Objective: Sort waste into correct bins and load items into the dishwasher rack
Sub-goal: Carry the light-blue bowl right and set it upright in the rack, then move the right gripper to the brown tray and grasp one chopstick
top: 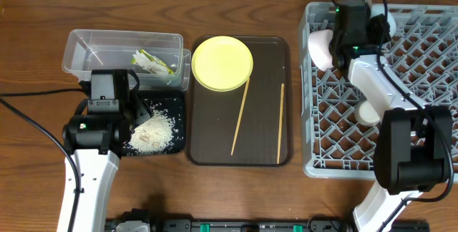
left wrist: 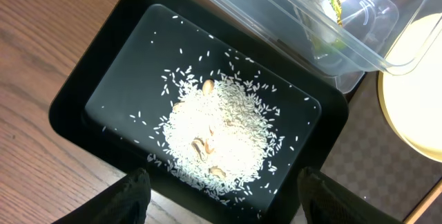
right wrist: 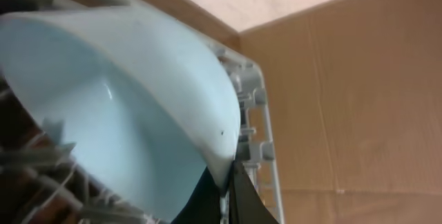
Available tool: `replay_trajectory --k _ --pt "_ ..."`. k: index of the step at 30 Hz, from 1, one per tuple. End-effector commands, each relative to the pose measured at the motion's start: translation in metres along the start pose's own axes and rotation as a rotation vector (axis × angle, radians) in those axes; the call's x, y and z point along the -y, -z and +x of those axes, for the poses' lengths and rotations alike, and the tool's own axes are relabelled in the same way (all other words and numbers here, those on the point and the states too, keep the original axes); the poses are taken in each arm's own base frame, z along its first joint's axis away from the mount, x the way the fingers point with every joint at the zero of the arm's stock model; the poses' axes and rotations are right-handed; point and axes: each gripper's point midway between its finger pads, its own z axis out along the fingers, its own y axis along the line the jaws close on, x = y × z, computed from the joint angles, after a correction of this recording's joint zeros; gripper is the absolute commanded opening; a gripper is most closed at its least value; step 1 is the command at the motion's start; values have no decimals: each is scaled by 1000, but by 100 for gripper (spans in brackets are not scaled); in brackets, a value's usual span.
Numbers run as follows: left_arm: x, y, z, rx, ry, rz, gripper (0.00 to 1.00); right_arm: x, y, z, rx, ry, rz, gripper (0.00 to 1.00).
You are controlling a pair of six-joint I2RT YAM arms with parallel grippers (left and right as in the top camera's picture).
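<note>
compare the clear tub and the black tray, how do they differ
The clear tub is see-through and deeper; the black tray is opaque and shallow. The clear tub holds a crumpled wrapper; the black tray holds loose rice. Both are rectangular and sit left of the brown tray.

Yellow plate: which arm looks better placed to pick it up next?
Left, probably. The left arm holds jaws open and empty over the black tray, near the plate; the right arm has jaws clamped on the light blue bowl at the rack.
</note>
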Motion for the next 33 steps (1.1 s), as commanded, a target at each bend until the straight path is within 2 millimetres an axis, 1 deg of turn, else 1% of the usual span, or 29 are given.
replay_trajectory --k 1,3,5,7,8,9,10,12,14,15,17,18,20,22,25,27,28,33 --pt "-1 0 -3 6 14 -5 71 -21 14 3 -5 -172 -90 2" --pt "-1 0 -3 5 14 -5 71 -29 25 4 -1 -211 -189 9" --pt "-1 0 -3 5 14 -5 71 -33 37 2 11 -230 -278 17" --pt "-1 0 -2 5 14 -5 71 -31 53 -2 32 -251 -366 22" --pt "-1 0 -3 5 14 -5 71 -30 61 -5 47 -256 -403 27" --pt "-1 0 -3 5 14 -5 71 -27 72 -8 67 -261 -446 38" --pt "-1 0 -3 5 14 -5 71 -25 83 -11 89 -265 -492 47" --pt "-1 0 -3 5 14 -5 71 -24 108 -17 136 -268 -593 53" --pt "-1 0 -3 5 14 -5 71 -31 141 -25 197 -261 -750 53" --pt "-1 0 -3 5 14 -5 71 -38 162 -27 225 -256 -851 52" --pt "-1 0 -3 5 14 -5 71 -50 200 -27 230 -287 -1030 46" --pt "-1 0 -3 5 14 -5 72 -56 212 -25 212 -301 -1084 43" --pt "-1 0 -3 5 14 -5 71 -70 234 -17 146 -318 -1171 43" --pt "-1 0 -3 5 14 -5 72 -85 249 -5 72 -307 -1213 44" --pt "-1 0 -3 5 14 -5 71 -108 267 12 -12 -248 -1245 42" --pt "-1 0 -3 5 14 -5 71 -123 272 21 -64 -221 -1237 39" --pt "-1 0 -3 5 14 -5 71 -129 273 25 -90 -213 -1228 38" --pt "-1 0 -2 5 14 -5 71 -164 274 48 -208 -148 -1175 41"
